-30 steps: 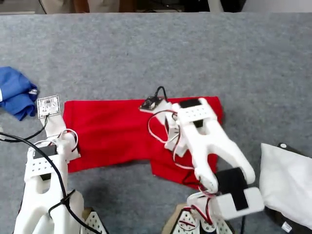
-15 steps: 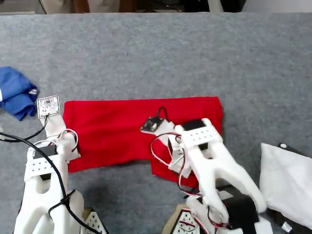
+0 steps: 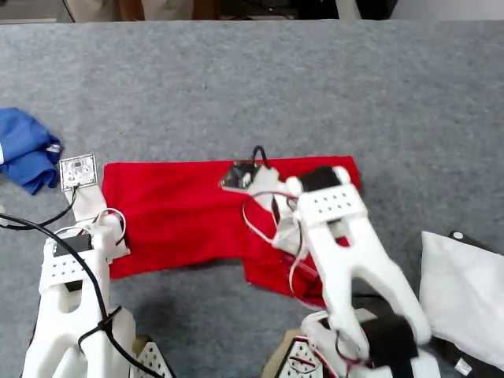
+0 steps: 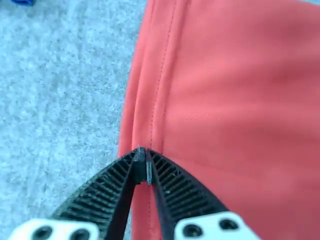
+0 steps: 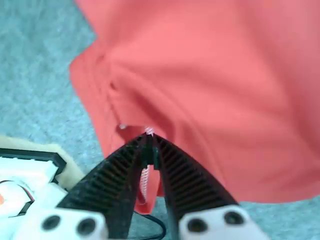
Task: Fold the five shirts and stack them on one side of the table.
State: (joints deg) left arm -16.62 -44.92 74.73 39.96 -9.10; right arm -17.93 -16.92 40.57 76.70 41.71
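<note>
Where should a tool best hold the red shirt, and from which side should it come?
Probably take the red shirt at its stitched left hem, coming from the near side, tool low. It lies flat on the table, so only an edge offers a pinch; the left tool is shut there.

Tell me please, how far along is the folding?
The white shirt looks folded and stacked on a dark one already. In hand: the red shirt lies spread mid-table, the left tool and right tool both shut on it. Left: finishing its fold, then the blue shirt, crumpled at one edge of the table.
</note>
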